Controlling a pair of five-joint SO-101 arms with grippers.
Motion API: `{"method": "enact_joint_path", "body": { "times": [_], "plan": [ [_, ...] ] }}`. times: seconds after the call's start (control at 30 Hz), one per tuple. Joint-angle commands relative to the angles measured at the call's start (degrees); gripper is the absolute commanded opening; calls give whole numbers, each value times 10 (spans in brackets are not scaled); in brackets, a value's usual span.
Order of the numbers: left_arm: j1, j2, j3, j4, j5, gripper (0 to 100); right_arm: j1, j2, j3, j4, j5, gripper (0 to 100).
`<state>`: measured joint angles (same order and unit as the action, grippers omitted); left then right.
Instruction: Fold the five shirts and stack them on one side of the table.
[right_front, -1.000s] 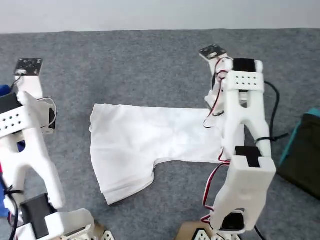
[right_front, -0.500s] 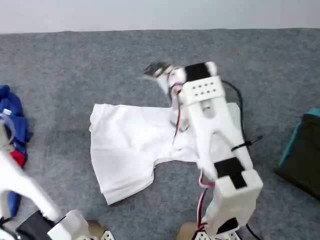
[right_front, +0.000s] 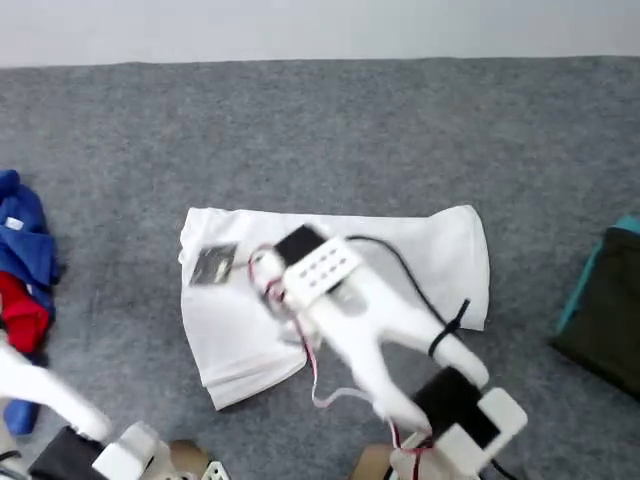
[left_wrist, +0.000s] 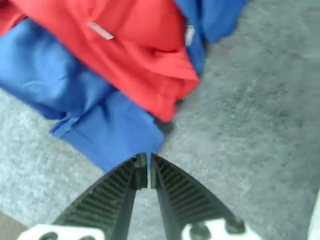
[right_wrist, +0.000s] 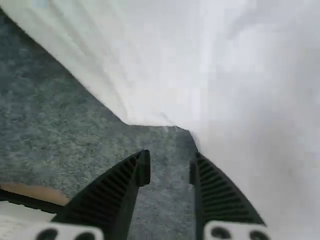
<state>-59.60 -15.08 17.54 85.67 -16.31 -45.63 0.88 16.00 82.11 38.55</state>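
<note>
One second has carried the right arm (right_front: 380, 330) from the hem end of the white shirt (right_front: 420, 260) across to the notch by its sleeve, while the left arm (right_front: 40, 395) has stayed by the blue and red shirts at the left edge. The white shirt lies flat mid-table as it did, with no fresh fold. I judge the next fold of this shirt, already halved lengthwise, is only being set up, and the stack is some way off.

From above, the arm covers its own jaws. The right wrist view supplies them: moderately apart, holding nothing, low over the notch where the sleeve meets the body, with bare grey table (right_wrist: 60, 115) between the tips.

The left wrist view shows the left jaws all but closed, with only a slit between them, and empty. They hang over the edge of the blue shirt (left_wrist: 100, 130), with the red shirt (left_wrist: 125, 50) crumpled on top. The high view places that heap, blue shirt (right_front: 25, 235) and red shirt (right_front: 20, 315), at the left edge, and a dark folded garment (right_front: 605, 310) at the right edge.
</note>
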Motion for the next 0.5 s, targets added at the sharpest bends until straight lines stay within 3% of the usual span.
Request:
{"method": "enact_joint_path", "body": {
  "times": [0.0,0.2,0.47],
  "plan": [
    [-25,-22,-1,-9,-8,25,-53,-48,15,-16,9,229],
    [-45,-24,7,-7,-8,25,-122,-49,35,-29,36,229],
    [-88,-25,11,-11,-8,25,-147,-49,97,-114,69,229]
  ]
}}
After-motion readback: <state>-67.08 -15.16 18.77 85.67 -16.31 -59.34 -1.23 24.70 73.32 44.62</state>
